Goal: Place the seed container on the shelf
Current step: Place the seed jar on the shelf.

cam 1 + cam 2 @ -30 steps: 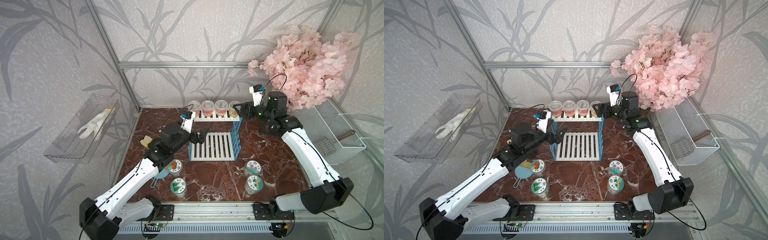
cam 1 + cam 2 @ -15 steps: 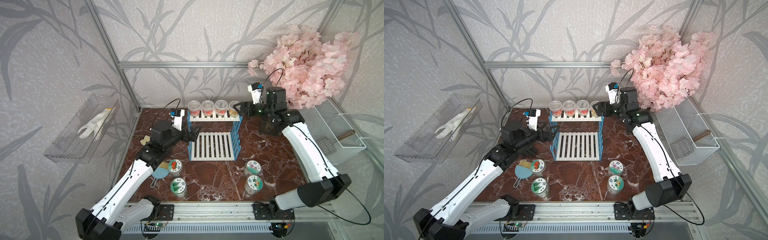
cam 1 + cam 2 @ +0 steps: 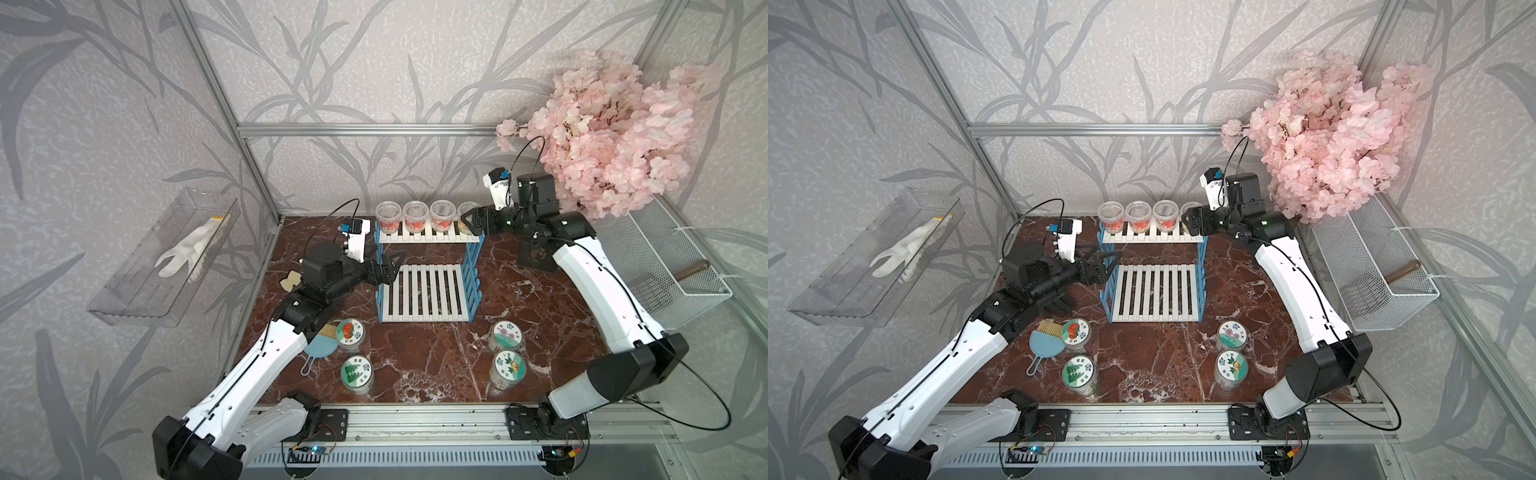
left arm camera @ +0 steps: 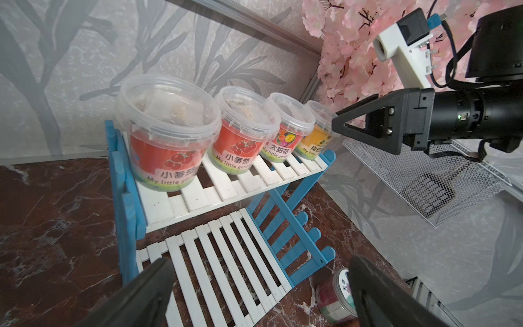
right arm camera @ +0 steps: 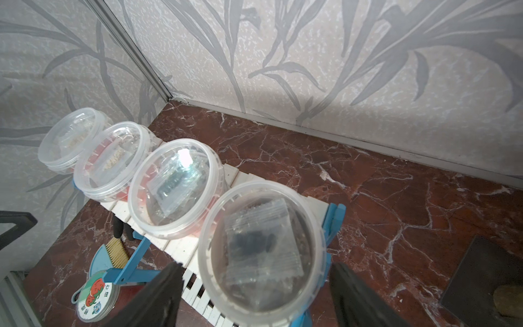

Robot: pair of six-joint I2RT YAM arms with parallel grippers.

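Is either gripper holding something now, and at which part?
The left gripper is open and empty. The right gripper straddles the end seed container on the shelf, near its rim; whether it grips cannot be told.

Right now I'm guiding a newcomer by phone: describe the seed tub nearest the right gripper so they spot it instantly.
Find the blue-and-white shelf at the back of the marble table; four clear lidded tubs line its upper tier. Yours is the end tub nearest the pink blossoms: the only yellow-orange label, where its neighbours show red tomatoes or flowers.
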